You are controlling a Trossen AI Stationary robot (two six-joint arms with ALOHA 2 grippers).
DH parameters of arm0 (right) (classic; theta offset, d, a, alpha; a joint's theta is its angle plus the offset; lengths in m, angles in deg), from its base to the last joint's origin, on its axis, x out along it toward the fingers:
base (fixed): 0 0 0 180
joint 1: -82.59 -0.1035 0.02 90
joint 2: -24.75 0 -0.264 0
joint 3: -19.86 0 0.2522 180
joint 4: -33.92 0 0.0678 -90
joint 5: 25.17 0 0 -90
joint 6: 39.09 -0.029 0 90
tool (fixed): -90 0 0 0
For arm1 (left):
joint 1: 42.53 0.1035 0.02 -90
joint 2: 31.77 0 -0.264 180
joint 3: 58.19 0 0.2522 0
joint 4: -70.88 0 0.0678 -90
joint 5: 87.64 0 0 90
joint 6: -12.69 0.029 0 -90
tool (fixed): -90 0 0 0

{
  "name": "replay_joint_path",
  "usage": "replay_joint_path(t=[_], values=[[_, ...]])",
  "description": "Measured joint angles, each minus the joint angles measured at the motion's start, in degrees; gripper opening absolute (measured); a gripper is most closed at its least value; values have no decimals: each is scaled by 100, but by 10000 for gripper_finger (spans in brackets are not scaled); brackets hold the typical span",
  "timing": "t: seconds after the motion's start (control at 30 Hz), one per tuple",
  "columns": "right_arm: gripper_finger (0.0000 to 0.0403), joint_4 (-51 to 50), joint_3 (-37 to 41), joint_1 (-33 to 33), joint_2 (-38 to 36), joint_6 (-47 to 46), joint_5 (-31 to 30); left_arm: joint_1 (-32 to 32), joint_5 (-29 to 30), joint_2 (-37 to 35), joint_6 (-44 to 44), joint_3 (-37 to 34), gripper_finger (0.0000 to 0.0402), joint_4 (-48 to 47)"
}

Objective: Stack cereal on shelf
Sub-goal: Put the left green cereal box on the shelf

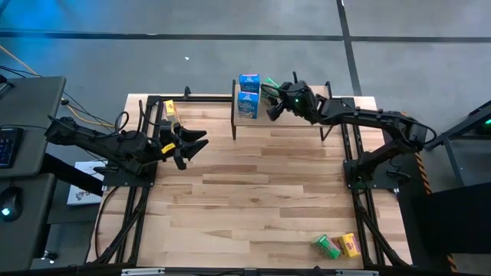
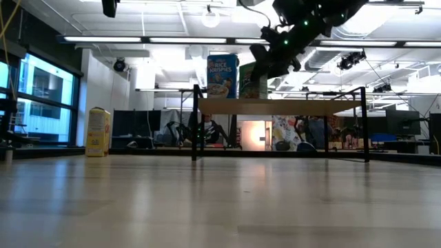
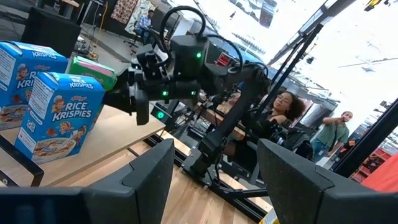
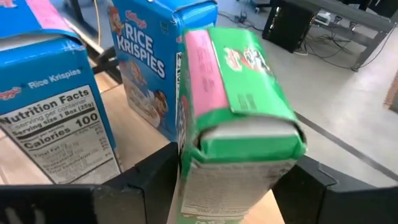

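Note:
A green cereal box point(image 4: 239, 81) sits in my right gripper point(image 4: 236, 186) over the left half of the small wooden shelf point(image 2: 279, 107), right beside two blue Rice Krispies boxes point(image 1: 248, 92) that stand on its board. In the low view the green box point(image 2: 253, 79) stands next to a blue box point(image 2: 222, 76); whether its bottom touches the board I cannot tell. A yellow box point(image 2: 98, 132) stands upright on the table's far left. My left gripper point(image 1: 201, 142) hovers open left of the shelf, touching nothing. My right gripper pinches the green box between its two fingers point(image 4: 149, 180), one on each side, close to the end flap point(image 4: 245, 140) that faces the wrist camera. The fingers come from the table's right, slanting down, as the low view shows. The box is held roughly upright, slightly tilted.
Another green box point(image 1: 325, 246) and a yellow box point(image 1: 350, 244) lie near the table's near right corner. The shelf's right half point(image 1: 299, 123) is bare board. People point(image 3: 283, 115) are in the room beyond the table. Black arm frames run along both table sides.

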Motion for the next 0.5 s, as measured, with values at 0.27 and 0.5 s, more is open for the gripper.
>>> replay_joint_path(t=[0.27,0.5], values=[[220,-850,-467,-4,-4,478,-330,1,-32,0,-2,2,220,-3],[220,-1132,-579,-4,-4,515,-425,0,-70,0,-2,2,220,-93]])
